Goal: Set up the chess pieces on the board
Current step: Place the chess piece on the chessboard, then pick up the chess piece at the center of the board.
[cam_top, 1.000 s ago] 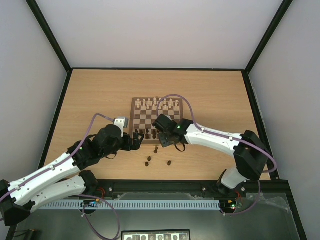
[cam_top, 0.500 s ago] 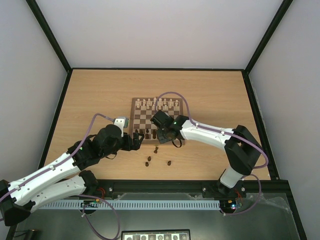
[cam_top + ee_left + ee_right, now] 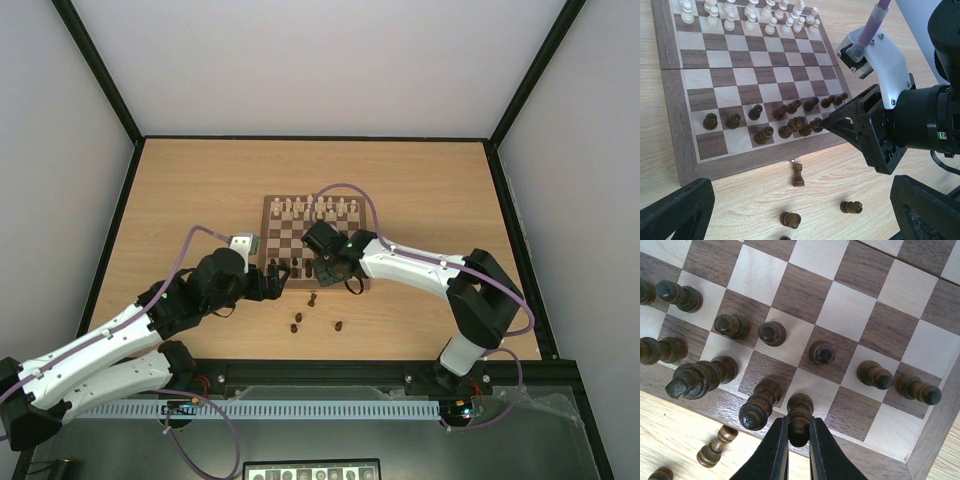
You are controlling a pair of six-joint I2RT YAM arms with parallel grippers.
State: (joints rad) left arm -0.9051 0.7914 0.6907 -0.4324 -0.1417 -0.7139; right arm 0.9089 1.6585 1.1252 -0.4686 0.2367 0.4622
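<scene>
The board lies mid-table, its border also in the left wrist view and right wrist view. Several dark chess pieces stand in its two near rows. My right gripper is shut on a dark piece that stands on a cream square in the nearest row; the gripper shows from above too. My left gripper is open and empty, hovering over the table at the board's near-left edge. A dark rook stands on the table; two dark pieces lie near it.
Cream-white pieces fill the board's two far rows. The loose dark pieces sit on the wooden table between the board and the arm bases. Black frame rails edge the table.
My right gripper has shifted slightly left and farther over the board's near row, its elbow swinging left. The left arm has barely moved.
</scene>
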